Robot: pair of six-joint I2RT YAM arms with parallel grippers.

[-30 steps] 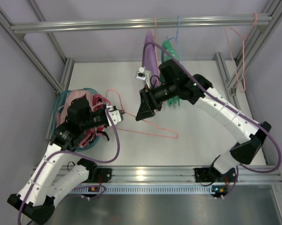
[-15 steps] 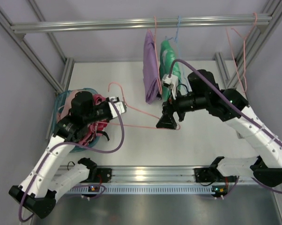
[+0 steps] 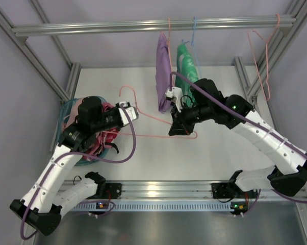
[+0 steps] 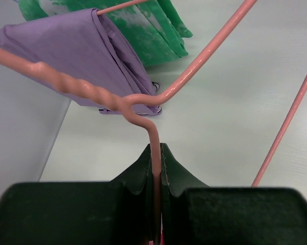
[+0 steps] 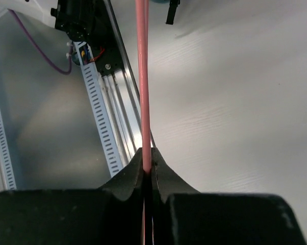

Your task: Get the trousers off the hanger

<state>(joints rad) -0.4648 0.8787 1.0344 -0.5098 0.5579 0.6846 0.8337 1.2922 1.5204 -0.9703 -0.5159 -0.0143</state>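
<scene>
The salmon-pink wire hanger [image 3: 153, 118] hangs bare between my two grippers above the table, its hook [image 3: 125, 92] pointing to the back. My left gripper [image 3: 132, 114] is shut on the wire just below the twisted neck; in the left wrist view the hanger [image 4: 194, 66] runs out of the left gripper [image 4: 157, 153]. My right gripper [image 3: 175, 130] is shut on the wire near the hanger's right corner, and the hanger [image 5: 142, 76] shows pinched in the right gripper [image 5: 147, 158]. Pale pink fabric, seemingly the trousers [image 3: 83, 105], lies in the basket, partly hidden under my left arm.
A teal basket [image 3: 67, 109] of clothes stands at the left edge. A purple garment [image 3: 163, 71] and a green garment [image 3: 186, 64] hang from the top rail [image 3: 143, 24], just behind my right gripper. An empty pink hanger [image 3: 258, 51] hangs at the right.
My right arm moved a little to the right, came to the hanger's right corner and shut on the wire. The left gripper kept its hold and shifted the hanger slightly back.
</scene>
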